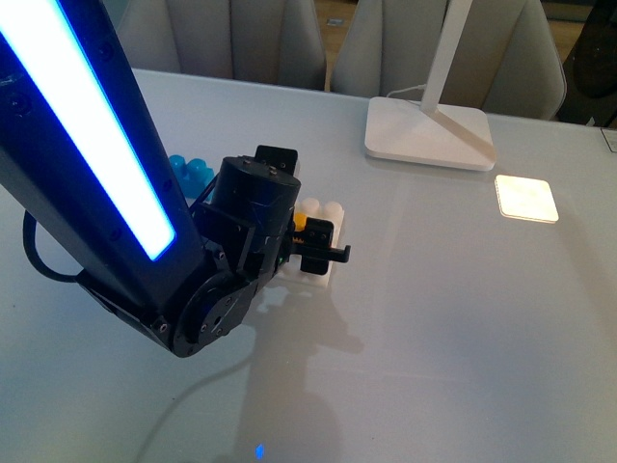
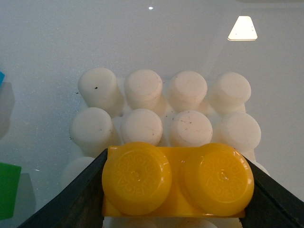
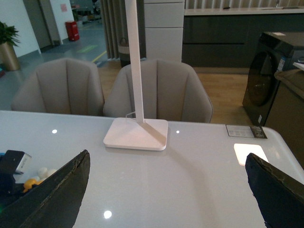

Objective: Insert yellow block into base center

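My left gripper (image 2: 175, 190) is shut on the yellow block (image 2: 175, 179), its two black fingers (image 2: 76, 199) pressing the block's short ends. The block's two studs face the wrist camera, and it sits low over the white studded base (image 2: 164, 107), covering the near rows of studs. In the front view the left gripper (image 1: 310, 236) is down at the base (image 1: 323, 270), with a sliver of the yellow block (image 1: 299, 222) showing. My right gripper (image 3: 168, 190) stands open above bare table, nothing between its fingers. It is far from the base (image 3: 45, 172).
A white lamp foot (image 1: 429, 133) stands at the back of the table, with a bright light patch (image 1: 526, 198) to its right. A blue brick (image 1: 190, 174) lies behind the left arm. A green brick (image 2: 8, 190) lies beside the base. Chairs stand beyond the far edge.
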Available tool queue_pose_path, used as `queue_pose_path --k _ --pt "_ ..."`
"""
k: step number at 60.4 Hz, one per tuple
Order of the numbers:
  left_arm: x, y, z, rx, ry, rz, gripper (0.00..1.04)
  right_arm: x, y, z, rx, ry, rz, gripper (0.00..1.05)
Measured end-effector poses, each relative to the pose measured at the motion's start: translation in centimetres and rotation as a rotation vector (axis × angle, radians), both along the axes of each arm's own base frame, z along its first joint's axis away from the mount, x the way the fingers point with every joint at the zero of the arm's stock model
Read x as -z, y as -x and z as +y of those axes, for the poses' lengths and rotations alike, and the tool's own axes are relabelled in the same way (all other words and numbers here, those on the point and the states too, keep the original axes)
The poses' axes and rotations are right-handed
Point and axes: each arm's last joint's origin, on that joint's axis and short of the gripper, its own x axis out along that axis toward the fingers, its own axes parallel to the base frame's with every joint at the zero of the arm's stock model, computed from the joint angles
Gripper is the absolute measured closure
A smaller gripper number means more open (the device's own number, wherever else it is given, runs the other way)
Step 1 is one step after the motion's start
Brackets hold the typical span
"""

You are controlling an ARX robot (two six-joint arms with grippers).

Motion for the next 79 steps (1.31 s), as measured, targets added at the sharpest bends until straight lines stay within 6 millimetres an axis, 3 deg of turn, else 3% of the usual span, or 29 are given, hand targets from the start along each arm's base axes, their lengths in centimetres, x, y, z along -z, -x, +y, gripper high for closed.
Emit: queue_pose_path --k 24,40,64,79 --pt "-0.4 0.0 0.9 0.038 0.005 0.005 0.42 0.0 0.0 0.0 0.000 0.000 0.000 0.09" --pt "-1.0 0.3 1.4 0.037 0.031 0.025 0.06 0.0 0.0 0.0 0.000 0.000 0.000 0.09" --pt "-2.8 1.0 2.2 -0.021 0.083 0.041 0.07 0.0 0.0 0.0 0.000 0.000 0.000 0.09" --pt "-5.9 1.9 3.5 -0.039 0.131 -0.006 0.07 0.0 0.0 0.0 0.000 0.000 0.000 0.09"
